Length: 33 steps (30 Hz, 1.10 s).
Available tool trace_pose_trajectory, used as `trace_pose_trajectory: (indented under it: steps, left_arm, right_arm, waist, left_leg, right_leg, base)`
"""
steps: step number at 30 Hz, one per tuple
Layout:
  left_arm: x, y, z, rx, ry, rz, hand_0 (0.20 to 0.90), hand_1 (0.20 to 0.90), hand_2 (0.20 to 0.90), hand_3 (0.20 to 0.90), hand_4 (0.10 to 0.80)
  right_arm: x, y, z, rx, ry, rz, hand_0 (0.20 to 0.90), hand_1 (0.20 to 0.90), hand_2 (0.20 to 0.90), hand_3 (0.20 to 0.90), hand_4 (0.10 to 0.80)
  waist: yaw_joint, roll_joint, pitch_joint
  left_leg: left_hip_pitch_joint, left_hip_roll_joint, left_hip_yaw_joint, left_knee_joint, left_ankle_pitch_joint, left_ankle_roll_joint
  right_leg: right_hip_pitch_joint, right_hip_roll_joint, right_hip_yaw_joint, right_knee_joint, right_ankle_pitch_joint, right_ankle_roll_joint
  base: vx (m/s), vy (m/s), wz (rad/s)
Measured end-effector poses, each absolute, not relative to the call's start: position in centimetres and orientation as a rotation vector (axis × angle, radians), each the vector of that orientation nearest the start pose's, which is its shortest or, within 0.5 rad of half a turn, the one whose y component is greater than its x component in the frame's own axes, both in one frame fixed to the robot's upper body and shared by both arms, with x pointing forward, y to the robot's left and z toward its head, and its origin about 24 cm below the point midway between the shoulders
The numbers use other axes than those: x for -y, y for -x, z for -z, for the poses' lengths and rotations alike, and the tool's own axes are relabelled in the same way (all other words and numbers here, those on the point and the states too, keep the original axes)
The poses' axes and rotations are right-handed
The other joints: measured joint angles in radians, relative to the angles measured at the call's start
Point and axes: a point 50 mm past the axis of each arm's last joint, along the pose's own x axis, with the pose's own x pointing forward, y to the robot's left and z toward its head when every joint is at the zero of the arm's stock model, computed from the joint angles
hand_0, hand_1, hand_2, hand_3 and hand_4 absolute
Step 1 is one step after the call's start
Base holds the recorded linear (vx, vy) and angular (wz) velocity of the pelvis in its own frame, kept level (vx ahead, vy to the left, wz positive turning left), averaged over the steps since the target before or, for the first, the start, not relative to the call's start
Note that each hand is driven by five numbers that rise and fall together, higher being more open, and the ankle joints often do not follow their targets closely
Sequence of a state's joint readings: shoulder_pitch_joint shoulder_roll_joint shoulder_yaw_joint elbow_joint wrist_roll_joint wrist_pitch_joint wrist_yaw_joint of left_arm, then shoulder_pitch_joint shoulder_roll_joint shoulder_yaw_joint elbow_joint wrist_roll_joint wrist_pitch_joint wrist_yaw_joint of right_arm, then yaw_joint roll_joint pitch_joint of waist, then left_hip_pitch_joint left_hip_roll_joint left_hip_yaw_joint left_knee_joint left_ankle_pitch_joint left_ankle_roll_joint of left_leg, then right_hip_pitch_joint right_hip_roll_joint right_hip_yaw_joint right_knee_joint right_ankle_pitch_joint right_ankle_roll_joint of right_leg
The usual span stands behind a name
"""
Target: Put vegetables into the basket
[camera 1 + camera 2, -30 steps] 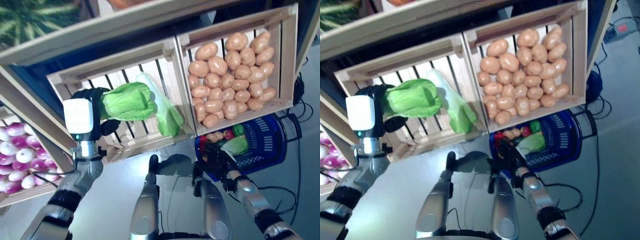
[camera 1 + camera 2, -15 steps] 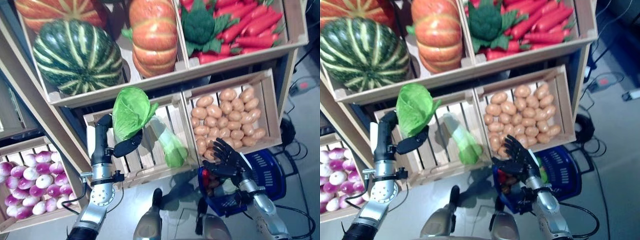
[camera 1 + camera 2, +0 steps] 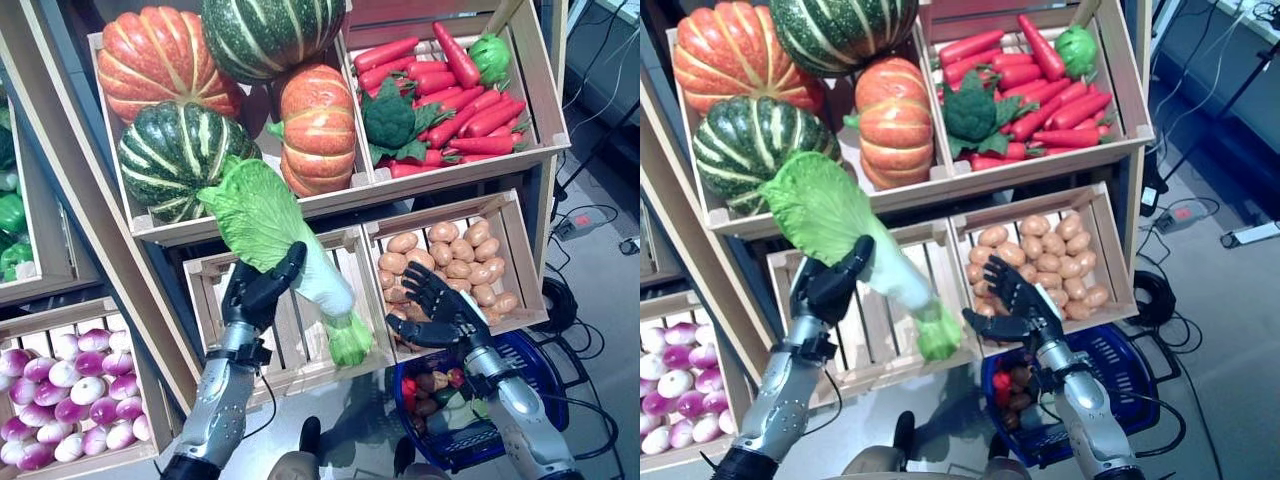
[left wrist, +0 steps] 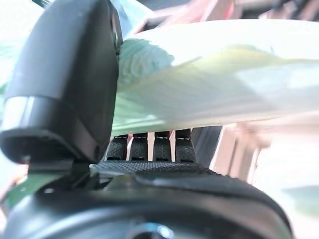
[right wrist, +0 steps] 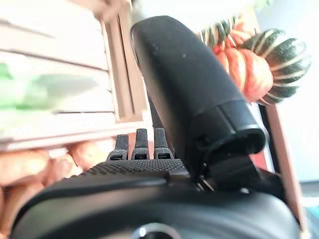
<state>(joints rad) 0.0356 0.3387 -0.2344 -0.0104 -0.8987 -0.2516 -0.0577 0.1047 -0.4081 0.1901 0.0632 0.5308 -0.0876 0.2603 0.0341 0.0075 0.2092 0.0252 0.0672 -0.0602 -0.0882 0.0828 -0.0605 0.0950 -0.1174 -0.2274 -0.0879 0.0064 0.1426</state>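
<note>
A wooden produce stand [image 3: 90,230] fills the scene, its slatted crates stacked in tiers. The top crate holds large striped and orange pumpkins [image 3: 165,60]; beside it a crate carries red carrots [image 3: 470,100] with a head of broccoli [image 3: 388,112]. Below, one crate is full of brown potatoes [image 3: 455,262], and at the lower left another holds purple-and-white turnips [image 3: 60,385]. The slatted crate [image 3: 300,340] between turnips and potatoes has a second green cabbage end [image 3: 350,342] lying at its front corner.

On the floor below the potato crate stands the blue basket [image 3: 525,385], already containing a few small vegetables in red, tan and green.

The left hand [image 3: 258,292] is raised in front of the slatted crate, its fingers and thumb curled round the pale stalk of a long napa cabbage [image 3: 265,215]; the green leafy end points up toward the pumpkins, the stalk slants down to the right. The left wrist view shows the pale ribbed leaf pressed between thumb and fingers. The cabbage is well apart from the basket, up at shelf height.

The right hand [image 3: 440,310] hovers in front of the potato crate above the basket, fingers spread and straight, holding nothing.

No writing or labels can be read anywhere.
</note>
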Motion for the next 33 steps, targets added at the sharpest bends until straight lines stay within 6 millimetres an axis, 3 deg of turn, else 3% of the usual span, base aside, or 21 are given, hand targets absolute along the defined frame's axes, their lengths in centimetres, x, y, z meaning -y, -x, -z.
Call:
trace_pose_trajectory:
  steps: [6, 12, 17, 33]
  left_arm:
    - [-16.6, -24.1, -5.1, 0.082, 0.593, 0.216, 0.3, 0.3, 0.3, 0.3, 0.4]
    - [-16.4, -24.0, -5.2, 0.096, 0.584, 0.272, 0.3, 0.3, 0.3, 0.3, 0.4]
    - [-16.6, -23.9, -5.7, 0.109, 0.45, 0.349, 0.3, 0.3, 0.3, 0.3, 0.4]
    - [-15.3, -23.7, -7.3, 0.144, 0.262, 0.567, 0.3, 0.3, 0.3, 0.3, 0.4]
  right_arm:
    - [17.9, -21.5, -0.5, -0.279, -0.207, -0.526, 0.9, 0.9, 0.9, 0.9, 0.8]
    - [17.3, -21.4, 0.0, -0.36, -0.234, -0.581, 0.9, 0.9, 0.9, 0.9, 0.8]
    - [17.0, -21.1, 0.4, -0.406, -0.222, -0.613, 0.9, 0.9, 0.9, 0.9, 0.8]
    - [16.8, -21.5, -0.7, -0.382, -0.225, -0.599, 0.9, 0.9, 0.9, 0.9, 0.8]
  waist:
    - [-0.005, -0.007, -0.029]
    - [-0.004, -0.014, -0.047]
    - [-0.002, -0.015, -0.058]
    - [-0.012, 0.002, -0.086]
  left_leg:
    - [0.007, 0.0, 0.008, 0.0, -0.002, 0.002]
    - [0.012, 0.0, 0.008, 0.0, -0.002, 0.002]
    - [0.013, 0.0, 0.008, 0.0, -0.002, 0.003]
    - [0.03, 0.0, 0.026, 0.0, -0.005, 0.007]
  right_leg:
    - [0.003, -0.001, 0.005, 0.0, 0.002, 0.001]
    - [0.008, -0.002, 0.005, 0.0, 0.002, 0.001]
    - [0.009, -0.002, 0.005, 0.0, 0.002, 0.001]
    - [0.016, -0.004, 0.025, 0.0, 0.004, 0.002]
  base:
    - [0.04, -0.013, -0.03]
    - [0.014, -0.003, 0.0]
    - [0.0, 0.0, 0.0]
    - [-0.001, 0.011, -0.03]
